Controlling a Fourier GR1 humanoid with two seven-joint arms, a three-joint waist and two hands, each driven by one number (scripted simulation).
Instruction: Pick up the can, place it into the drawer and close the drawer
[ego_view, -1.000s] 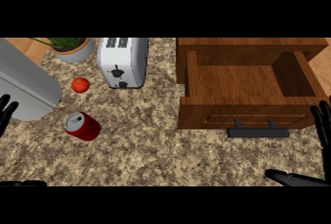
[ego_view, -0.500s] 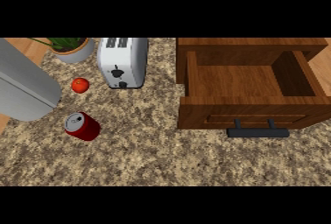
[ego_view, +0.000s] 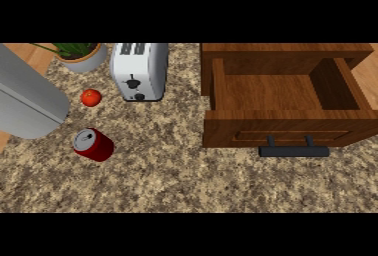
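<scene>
A red can (ego_view: 94, 144) with a silver top stands on the speckled counter at the left. At the right a wooden drawer (ego_view: 284, 127) is pulled open, its inside bare, with a black handle (ego_view: 294, 150) on its front. Neither hand shows in the head view. The large grey shape at the left edge is a grey appliance just above and left of the can.
A white toaster (ego_view: 139, 70) stands at the back, left of the drawer. A small red tomato (ego_view: 91, 97) lies between the toaster and the grey appliance. A potted plant (ego_view: 80, 54) sits at the back left corner.
Both black hands, seen at the left and right edges one second ago, have left the view. The can and drawer have not moved.
</scene>
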